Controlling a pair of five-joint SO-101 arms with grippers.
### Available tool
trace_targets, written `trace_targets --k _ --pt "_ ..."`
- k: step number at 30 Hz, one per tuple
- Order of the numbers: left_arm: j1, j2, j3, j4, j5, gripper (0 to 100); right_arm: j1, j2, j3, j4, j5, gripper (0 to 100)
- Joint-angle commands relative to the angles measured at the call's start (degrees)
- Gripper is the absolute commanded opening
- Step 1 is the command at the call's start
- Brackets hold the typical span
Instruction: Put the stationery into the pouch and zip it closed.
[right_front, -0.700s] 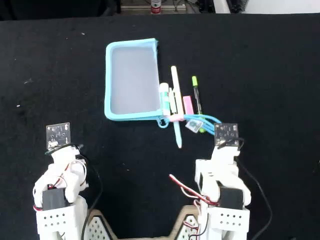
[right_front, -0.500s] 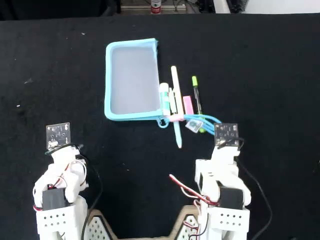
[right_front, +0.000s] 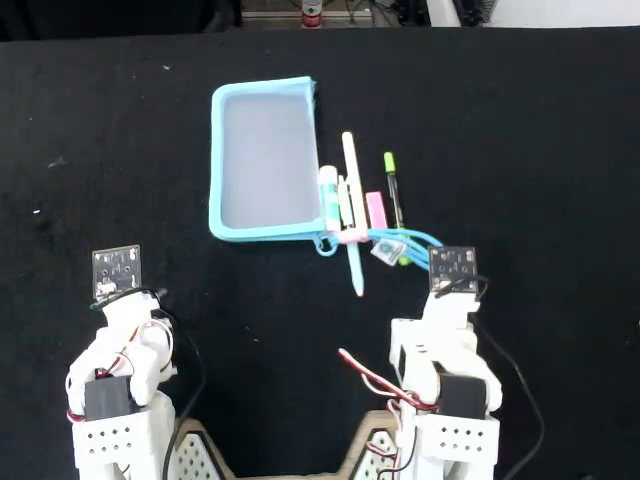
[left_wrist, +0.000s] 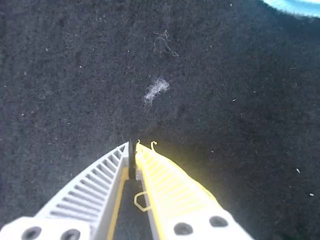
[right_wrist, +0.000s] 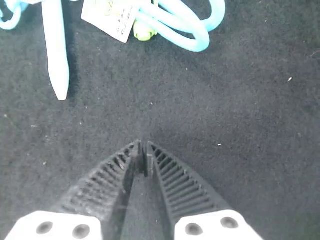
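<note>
Comparing the high views, nothing has shifted: both arms stay parked at the near table edge, so the task looks unstarted. The left gripper (left_wrist: 133, 150) is closed on nothing over bare black cloth (left_wrist: 75, 75). The right gripper (right_wrist: 143, 150) is likewise closed and empty, near the light-blue cord (right_wrist: 182, 27). The blue pouch (right_front: 265, 160) lies flat, with the stationery (right_front: 355, 205) just beside its right edge, outside it. The white tag (right_wrist: 112, 17) on the cord bears print too small to read.

Even, soft light; faint shadows
</note>
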Motion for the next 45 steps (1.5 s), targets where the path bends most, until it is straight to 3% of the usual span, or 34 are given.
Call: trace_targets --k 1,7,13,19,21,24,27,33,36,40,45 --pt "0.0 0.1 1.2 0.2 -0.4 3 -0.4 -5.3 -0.2 -0.2 -0.4 1.1" --pt "-0.4 0.0 1.1 -0.4 -0.7 3 -0.4 -5.3 -0.2 -6.7 -0.4 1.1" --pt "-2.8 0.0 -1.0 -8.4 -0.8 3 -0.4 -5.3 -0.2 -16.3 -0.3 1.1" --pt "-2.7 0.0 -2.2 -10.1 -1.8 3 -0.4 -5.3 -0.3 -17.0 -0.2 1.1" --pt "-2.7 0.0 -3.9 -10.1 -6.9 3 -0.4 -5.3 -0.3 -17.1 3.5 1.1" --pt "-2.2 0.0 -6.4 -10.1 -15.2 3 -0.4 -5.3 -0.3 -17.1 14.9 1.1" --pt "-2.7 0.0 -9.8 -13.2 -17.9 3 -0.4 -5.3 -0.8 -17.2 21.0 1.1" --pt "-2.9 0.0 -16.4 -21.9 -17.5 3 -0.2 -5.3 -7.5 -16.7 20.7 1.2" --pt "-2.9 0.0 -20.4 -20.1 -14.2 5 0.0 -5.3 -11.6 -15.2 21.0 1.2" --pt "-2.9 0.1 -28.6 -14.2 -9.5 17 0.0 -5.3 -20.5 -11.7 21.1 1.3" --pt "-2.9 0.1 -41.9 -11.5 -8.9 16 0.0 -5.2 -39.3 -6.7 21.1 7.7"
